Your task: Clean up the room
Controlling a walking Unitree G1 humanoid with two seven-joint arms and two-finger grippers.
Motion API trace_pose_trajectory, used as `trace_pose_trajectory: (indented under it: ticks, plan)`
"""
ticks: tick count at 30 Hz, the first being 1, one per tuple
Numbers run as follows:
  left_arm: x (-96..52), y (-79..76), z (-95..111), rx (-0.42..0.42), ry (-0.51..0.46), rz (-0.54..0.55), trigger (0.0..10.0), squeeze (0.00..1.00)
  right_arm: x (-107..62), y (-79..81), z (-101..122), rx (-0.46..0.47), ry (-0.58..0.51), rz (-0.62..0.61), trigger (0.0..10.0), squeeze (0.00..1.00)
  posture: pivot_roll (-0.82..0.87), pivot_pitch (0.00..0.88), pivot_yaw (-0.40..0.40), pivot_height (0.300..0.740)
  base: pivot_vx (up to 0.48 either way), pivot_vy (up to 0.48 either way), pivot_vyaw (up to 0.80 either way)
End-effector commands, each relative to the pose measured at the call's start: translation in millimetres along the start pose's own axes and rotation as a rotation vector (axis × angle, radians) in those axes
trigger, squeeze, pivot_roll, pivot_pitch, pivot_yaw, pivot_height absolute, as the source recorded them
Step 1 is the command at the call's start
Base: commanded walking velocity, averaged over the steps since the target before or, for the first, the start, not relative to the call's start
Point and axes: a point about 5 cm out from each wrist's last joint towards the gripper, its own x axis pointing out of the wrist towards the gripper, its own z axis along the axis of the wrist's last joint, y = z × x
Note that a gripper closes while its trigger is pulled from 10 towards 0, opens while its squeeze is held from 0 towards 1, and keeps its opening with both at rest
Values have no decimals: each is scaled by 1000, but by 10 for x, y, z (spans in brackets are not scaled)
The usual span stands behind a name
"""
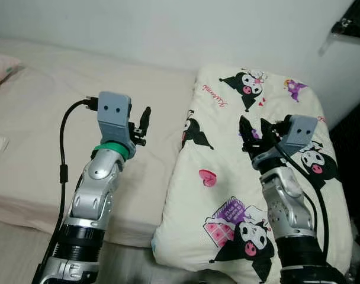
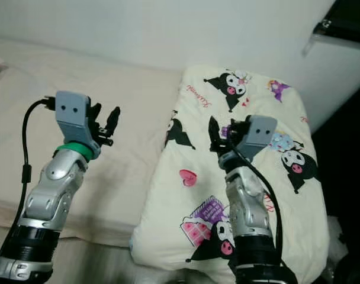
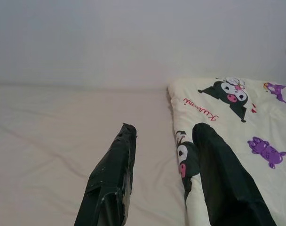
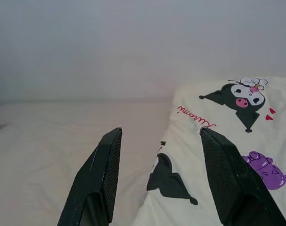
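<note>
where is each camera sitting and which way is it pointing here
Left eye and right eye views: on the head, looking forward and down at the bed and folded cartoon-print quilt; both silver arms show.
Left wrist view: along the open left gripper, over the quilt's edge toward the wall.
Right wrist view: along the open right gripper, same direction.
All share the quilt and bed.

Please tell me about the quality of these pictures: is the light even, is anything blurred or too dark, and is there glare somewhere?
Left and right eye views: soft, even light, sharp, no glare; the folded cartoon-print quilt and bed sheet read clearly, only the far right corner is dark. Left wrist view: slightly hazy, left gripper fingers dark and soft-edged. Right wrist view: similar haze, right gripper fingers near the lens, pale wall featureless.
</note>
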Motion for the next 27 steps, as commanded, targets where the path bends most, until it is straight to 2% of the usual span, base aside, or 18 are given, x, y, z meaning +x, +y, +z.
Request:
trace_pose_trajectory:
  ticks: [1, 5, 9, 17, 22, 27]
  plan:
    - [-19, -12, -93, 18, 39, -7, 10000, 0, -36, -11, -58, -3, 16, -6, 10000, 0, 51, 29, -10, 740, 0, 0, 0]
    - [-34, -37, -113, 42, 33, -26, 10000, 0, -45, 7, -83, 0, 18, 0, 10000, 0, 55, 32, -10, 740, 0, 0, 0]
    - [-71, -51, -169, -1, 60, -45, 10000, 0, -46, 25, -96, 7, 18, 5, 10000, 0, 55, 34, -8, 740, 0, 0, 0]
    - [-82, -90, -168, -9, 55, -81, 10000, 0, -57, 26, -103, 12, 17, 5, 10000, 0, 54, 33, -6, 740, 0, 0, 0]
    - [-88, -88, -216, 60, 64, -80, 10000, 0, -64, 41, -110, 22, 15, 11, 10000, 0, 53, 35, -4, 740, 0, 0, 0]
    - [-101, -86, -237, 68, 67, -84, 10000, 0, -64, 59, -112, 34, 13, 18, 10000, 0, 53, 36, -5, 740, 0, 0, 0]
